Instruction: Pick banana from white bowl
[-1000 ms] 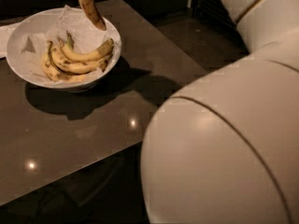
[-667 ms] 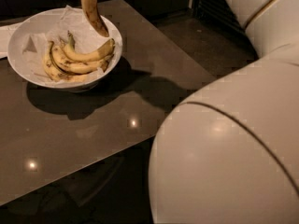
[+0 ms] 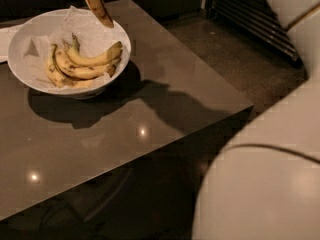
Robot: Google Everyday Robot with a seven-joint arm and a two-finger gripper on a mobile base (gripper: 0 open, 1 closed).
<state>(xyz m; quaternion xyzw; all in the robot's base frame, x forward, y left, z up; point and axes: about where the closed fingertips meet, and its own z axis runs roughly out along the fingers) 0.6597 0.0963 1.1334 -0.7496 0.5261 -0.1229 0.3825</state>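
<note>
The long speckled banana [image 3: 95, 1] hangs nearly upright over the far rim of the white bowl [image 3: 20, 44], its dark tip just above the crinkled paper lining. Its upper end runs off the top edge. The gripper is out of view above that edge, where the banana's top end leads. A bunch of shorter yellow bananas [image 3: 80, 66] with greenish stems lies inside the bowl.
The bowl stands on a glossy grey-brown table [image 3: 165, 99] near its far left. My white arm casing [image 3: 270, 184] fills the lower right and upper right. A dark floor and a slatted grille [image 3: 250, 19] lie beyond the table's right edge.
The banana has risen a little, its top now past the frame's edge. The white arm casing has drawn back to the right, uncovering more of the table.
</note>
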